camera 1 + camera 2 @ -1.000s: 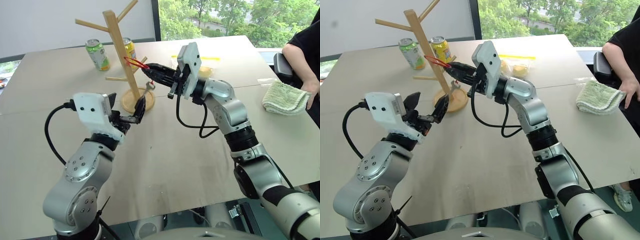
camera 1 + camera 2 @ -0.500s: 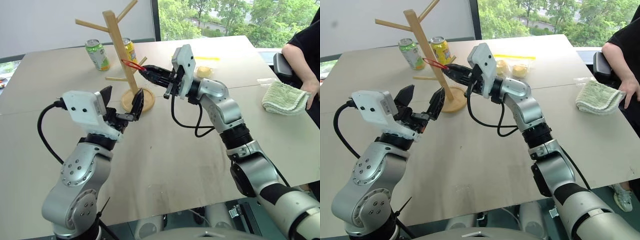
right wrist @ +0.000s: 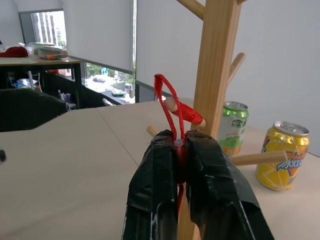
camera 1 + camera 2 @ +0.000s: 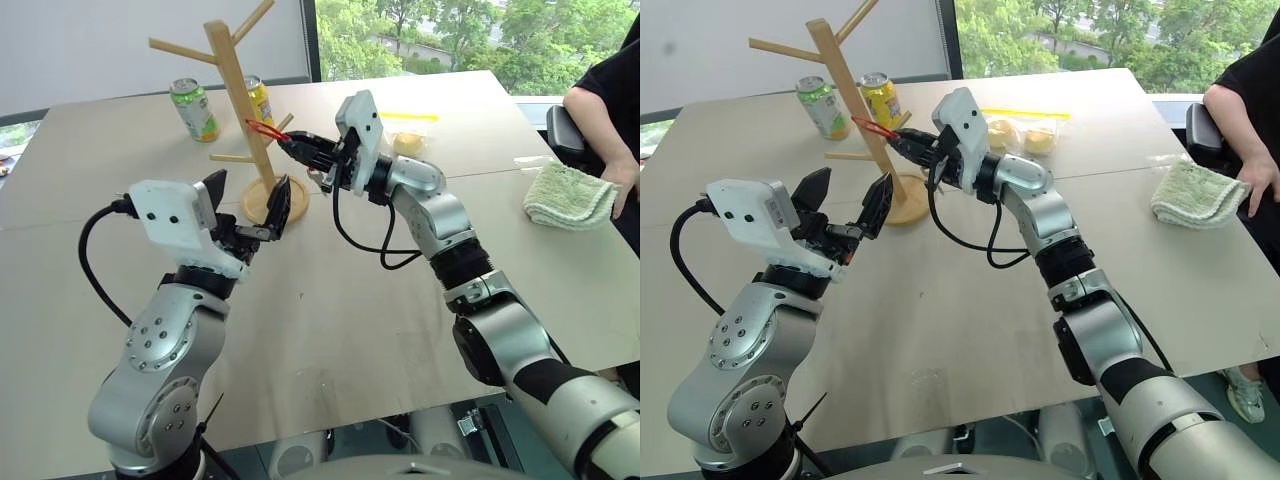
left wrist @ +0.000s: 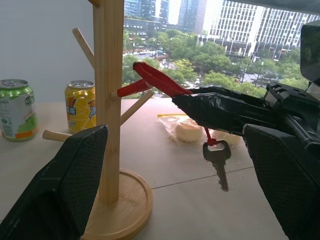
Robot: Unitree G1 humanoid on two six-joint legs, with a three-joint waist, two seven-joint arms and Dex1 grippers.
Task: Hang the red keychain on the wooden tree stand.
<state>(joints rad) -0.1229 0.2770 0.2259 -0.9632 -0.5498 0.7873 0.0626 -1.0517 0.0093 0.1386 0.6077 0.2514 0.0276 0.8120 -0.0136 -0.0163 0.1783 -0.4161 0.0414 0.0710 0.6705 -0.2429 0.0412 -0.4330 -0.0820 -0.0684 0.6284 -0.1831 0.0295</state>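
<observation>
Right claw (image 4: 292,146) is clenched on the red keychain (image 3: 172,107), its loop hooked over a peg of the wooden tree stand (image 4: 235,90) (key dangling); only letting go remains. Left claw (image 4: 248,207) waits, released.

green can (image 4: 194,108), yellow can (image 4: 259,98), green towel (image 4: 570,196)

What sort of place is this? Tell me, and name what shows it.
Probably an upper-floor office or meeting room. A big plain table stands by a wide window that looks out on trees, the left wrist view shows tall city buildings outside, and a person sits at the table's edge.
</observation>
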